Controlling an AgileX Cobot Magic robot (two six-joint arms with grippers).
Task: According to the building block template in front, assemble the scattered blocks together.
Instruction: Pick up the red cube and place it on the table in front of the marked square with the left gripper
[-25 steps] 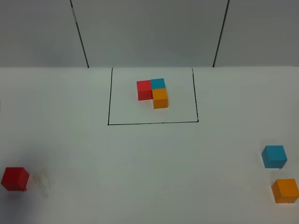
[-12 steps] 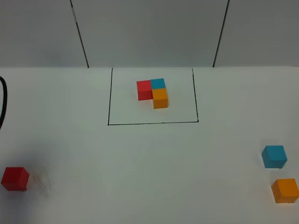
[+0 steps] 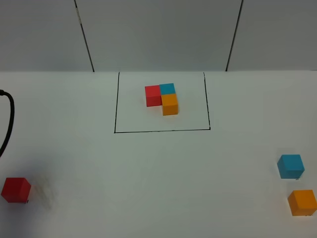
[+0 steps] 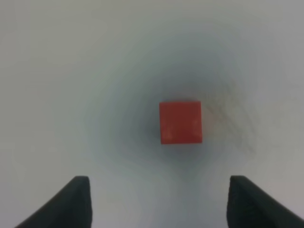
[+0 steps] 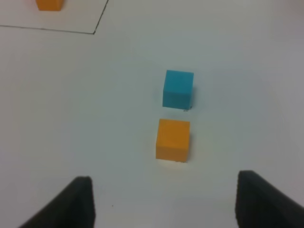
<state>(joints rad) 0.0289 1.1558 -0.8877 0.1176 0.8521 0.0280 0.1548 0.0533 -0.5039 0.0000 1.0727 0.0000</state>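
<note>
The building block template is an L of red, blue and orange cubes inside a thin black rectangle at the table's back middle. The loose red cube sits at the front left; it also shows in the left wrist view, ahead of my open, empty left gripper. The loose blue cube and orange cube sit at the front right. In the right wrist view the blue cube and orange cube lie ahead of my open, empty right gripper. Neither gripper shows in the exterior view.
A black cable curves in at the left edge of the white table. Two dark seams run down the grey back wall. The template's orange cube and the frame's corner show in the right wrist view.
The black cable at the left edge has come into view and moved further right. The cubes have not moved.
</note>
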